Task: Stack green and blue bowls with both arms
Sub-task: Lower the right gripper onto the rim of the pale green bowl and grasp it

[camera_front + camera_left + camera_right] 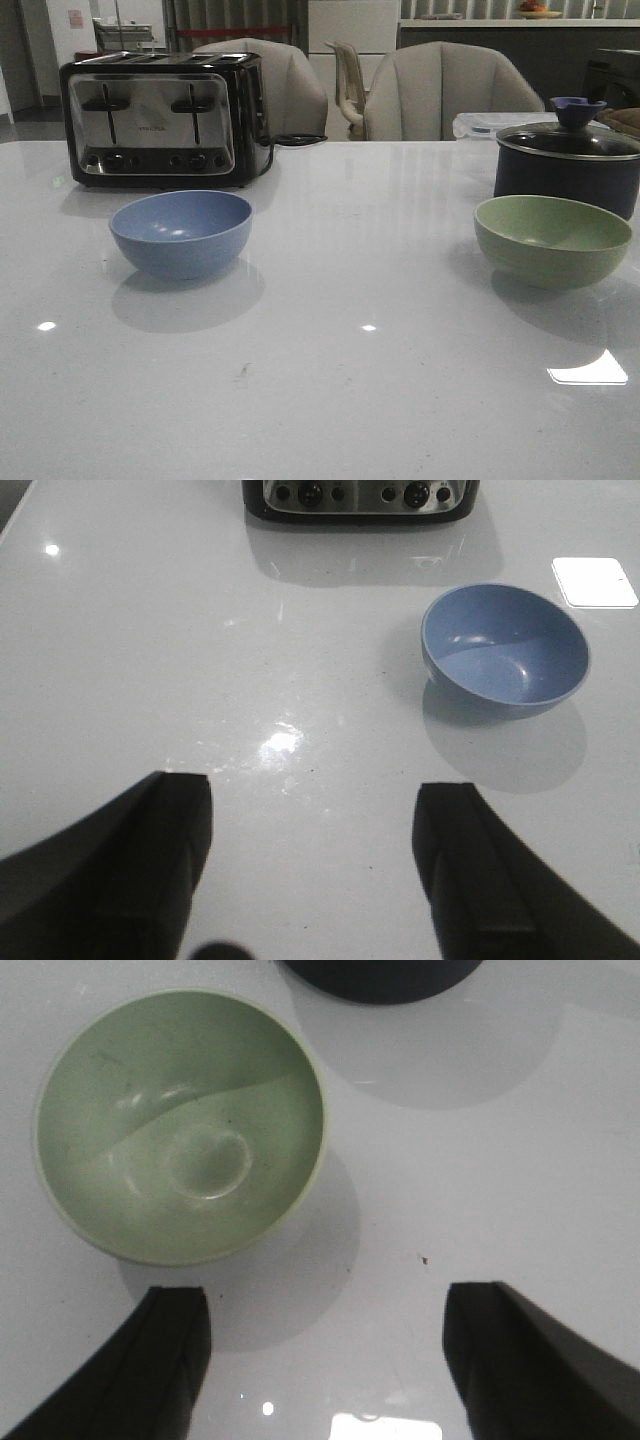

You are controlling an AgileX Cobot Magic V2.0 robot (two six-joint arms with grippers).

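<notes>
Left gripper [312, 865]: jaws partly open, nothing between them, hanging above bare table; its two dark fingers [160, 850] frame white surface only.
Right gripper [325, 1355]: spread wide and holding nothing, above the table just short of the green bowl.
Blue bowl [181, 233]: upright, empty, on the table in front of the toaster, near it but apart; well clear of the left gripper in the left wrist view [505, 650].
Green bowl [552, 239]: upright, empty, far across the table from the toaster, directly in front of the navy pot and close to it; contact between the two cannot be told. Seen from above in the right wrist view [180, 1125].
Bowls: well apart, not stacked.
Toaster [165, 118]: chrome and black, four slots, at the table's far edge.
Navy pot [568, 160]: lidded, with a knob on top, across the table from the toaster.
Table [350, 300]: glossy white, with light reflections.
Chairs [440, 95]: beige, beyond the table, behind the toaster's side and middle.
</notes>
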